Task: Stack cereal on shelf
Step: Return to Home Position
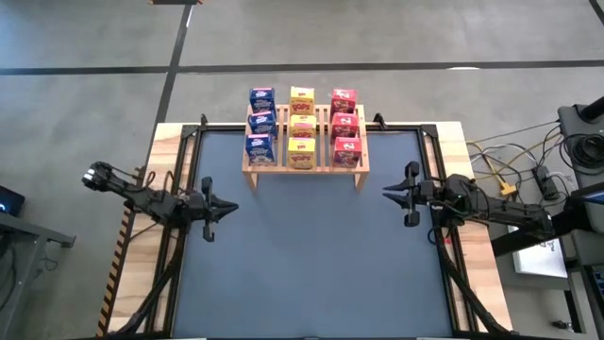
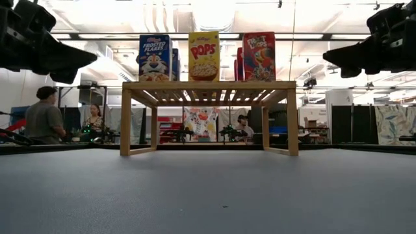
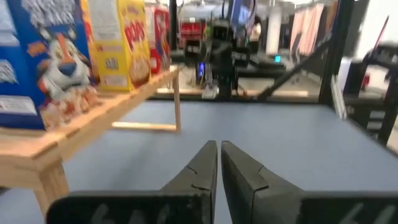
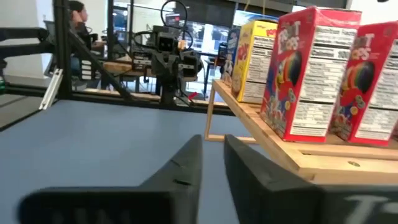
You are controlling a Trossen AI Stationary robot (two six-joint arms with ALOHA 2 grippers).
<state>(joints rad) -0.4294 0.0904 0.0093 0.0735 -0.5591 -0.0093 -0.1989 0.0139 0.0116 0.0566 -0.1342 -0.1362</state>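
Nine cereal boxes (image 1: 302,127) stood on the shelf (image 1: 304,170) at the worktop's (image 1: 302,274) 12 o'clock, columns running 12-to-6 — left end effector (image 1: 232,206) hung clear at the shelf's 8 o'clock, right end effector (image 1: 386,194) at its 4, equally near, the left clenched, the right slightly open, both empty, so retreat looked unobstructed.

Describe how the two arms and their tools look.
Both are dark, slim and jointed. The left arm and right arm each end in a black tool, a crossbar carrying two tapered fingers: left tool, right tool. From the wrist views the fingers are matte black wedges with flat inner faces. Faint light markings show on the tool bodies. Loose cables lie beside the right arm.
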